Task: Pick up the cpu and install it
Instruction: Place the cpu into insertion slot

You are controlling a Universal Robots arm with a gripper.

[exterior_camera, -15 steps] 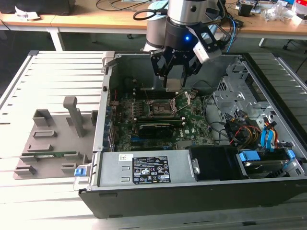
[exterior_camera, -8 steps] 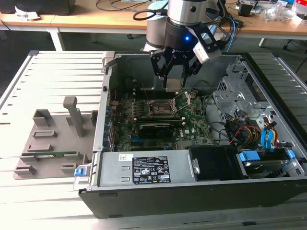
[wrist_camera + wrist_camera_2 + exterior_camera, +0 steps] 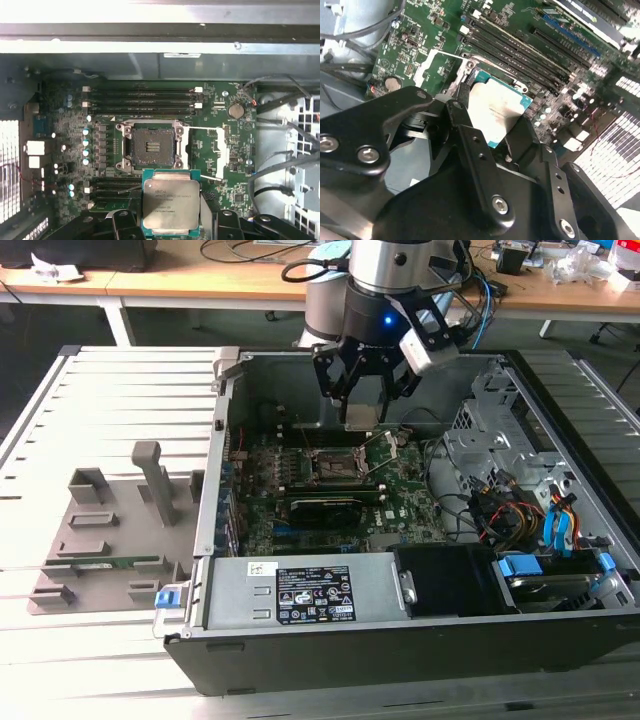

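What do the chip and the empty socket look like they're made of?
The chip: dull silver metal lid catching light, on a thin green board, probably fibreglass. The socket: dark matte centre, likely plastic, inside a shiny metal frame.

Arm (image 3: 383,270): in the exterior view, we see it upright at the scene's far side, wrist downward.
Gripper (image 3: 362,420): we note it pointing down, its black fingers (image 3: 470,145) clamped on opposite edges of the cpu (image 3: 171,204).
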